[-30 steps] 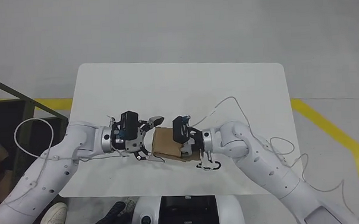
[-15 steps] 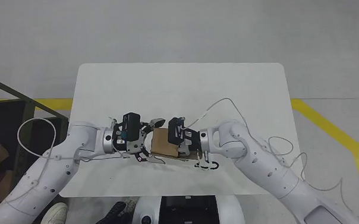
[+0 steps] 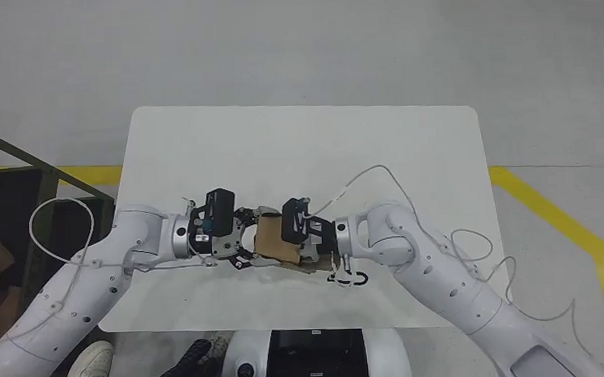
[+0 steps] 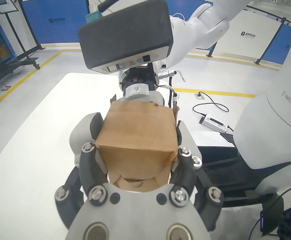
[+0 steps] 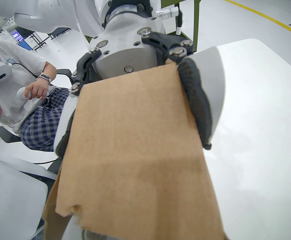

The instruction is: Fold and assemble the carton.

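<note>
The left pincer [image 4: 137, 136] is closing on the carton [image 5: 136, 141], with one dark pad [image 4: 96, 123] at each side of it. The carton is a small brown box. It is held up between the two arms, over the near part of the white table [image 3: 401, 145]. I think the left pincer is closing on the sides like this so the box keeps its square shape and cannot slip. The right pincer [image 3: 309, 250] is at the other end of the carton, facing the left one. Brown card covers it there, so I cannot tell if it is holding the carton or only close to it. It is likely at that end to work on the card there while the left pincer keeps the box steady. At the left pincer's end, the flaps look tucked in. At the other end, a flat piece of card sticks out, so that end seems not done yet. Counting up: one carton, two pincers, one table.
</note>
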